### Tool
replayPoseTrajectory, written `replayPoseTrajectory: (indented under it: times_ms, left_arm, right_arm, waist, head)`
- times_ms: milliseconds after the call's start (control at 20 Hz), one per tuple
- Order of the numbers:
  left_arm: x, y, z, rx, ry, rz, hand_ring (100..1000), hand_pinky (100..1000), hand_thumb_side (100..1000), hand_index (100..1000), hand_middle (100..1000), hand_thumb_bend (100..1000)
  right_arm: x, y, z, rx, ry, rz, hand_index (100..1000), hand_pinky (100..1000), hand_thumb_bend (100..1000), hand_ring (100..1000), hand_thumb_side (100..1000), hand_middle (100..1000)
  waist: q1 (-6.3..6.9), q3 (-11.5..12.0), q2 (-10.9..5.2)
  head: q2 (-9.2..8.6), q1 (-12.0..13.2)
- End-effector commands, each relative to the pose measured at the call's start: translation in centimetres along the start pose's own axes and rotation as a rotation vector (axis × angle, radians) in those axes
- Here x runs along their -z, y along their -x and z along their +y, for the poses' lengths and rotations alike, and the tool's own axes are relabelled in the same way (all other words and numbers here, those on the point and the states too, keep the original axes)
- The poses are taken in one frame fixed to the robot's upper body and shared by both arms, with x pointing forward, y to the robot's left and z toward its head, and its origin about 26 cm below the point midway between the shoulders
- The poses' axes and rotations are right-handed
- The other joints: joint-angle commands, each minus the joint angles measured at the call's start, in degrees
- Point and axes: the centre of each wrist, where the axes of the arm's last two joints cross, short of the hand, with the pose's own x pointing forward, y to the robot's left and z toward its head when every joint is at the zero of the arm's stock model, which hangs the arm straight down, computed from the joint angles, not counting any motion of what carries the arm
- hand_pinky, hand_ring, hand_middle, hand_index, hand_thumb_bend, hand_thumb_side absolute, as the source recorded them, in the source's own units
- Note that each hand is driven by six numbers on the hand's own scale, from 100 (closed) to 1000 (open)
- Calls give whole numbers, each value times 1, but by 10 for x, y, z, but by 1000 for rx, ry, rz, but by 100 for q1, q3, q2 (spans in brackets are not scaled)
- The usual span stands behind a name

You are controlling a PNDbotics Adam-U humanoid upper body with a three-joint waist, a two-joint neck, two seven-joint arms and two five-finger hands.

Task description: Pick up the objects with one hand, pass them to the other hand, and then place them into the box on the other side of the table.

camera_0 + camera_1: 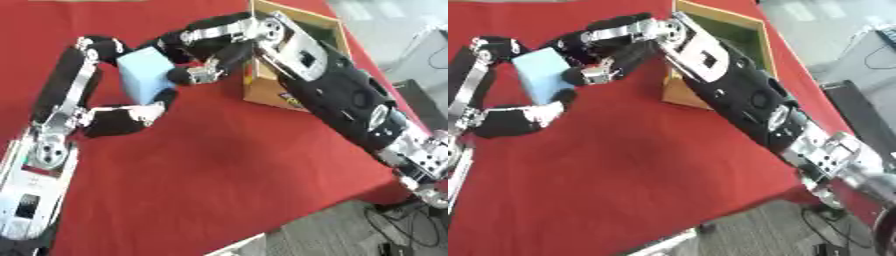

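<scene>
Both forearms frame it — my left hand clasps the blue block, my right hand curls onto it; release only once seated — box next.

A red-clothed table bears a cardboard box.

A light blue rectangular block, plain and smooth-faced, is held up off the red desk, tilted so one broad face looks toward the camera. It sits between the two robot hands: the left robot hand wraps it from below and from its far left edge, and the right robot hand touches its right edge. Just right of the block stands an open brown cardboard box with upright walls, partly hidden.
</scene>
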Motion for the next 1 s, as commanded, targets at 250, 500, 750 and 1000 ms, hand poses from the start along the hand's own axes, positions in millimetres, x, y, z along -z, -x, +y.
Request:
replayPoseTrajectory:
  times_ms: [250, 500, 750, 1000]
  left_arm:
    - [9, -10, -4, -36, -37, -1, 587, 656, 301, 541, 470, 100]
    - [7, -8, -4, -57, -54, 14, 596, 663, 327, 582, 484, 100]
    - [6, -6, -5, -66, -71, 34, 603, 667, 354, 613, 493, 100]
    - [6, -6, -6, -59, -67, 37, 615, 674, 337, 625, 505, 100]
  right_arm:
    - [16, -27, 2, -36, -40, -114, 584, 943, 100, 955, 473, 467]
    - [15, -28, 1, -14, -38, -119, 545, 925, 100, 934, 461, 443]
    - [14, -29, 1, -3, -34, -121, 493, 909, 100, 920, 444, 445]
    - [13, -28, 0, 6, -29, -113, 476, 901, 100, 910, 425, 445]
  waist:
    - [7, -16, -128]
    - [7, -27, -132]
    - [14, -35, -134]
    - [13, -36, -133]
  head:
    - [9, -35]
    - [18, -34]
    - [32, -43]
    - [26, -43]
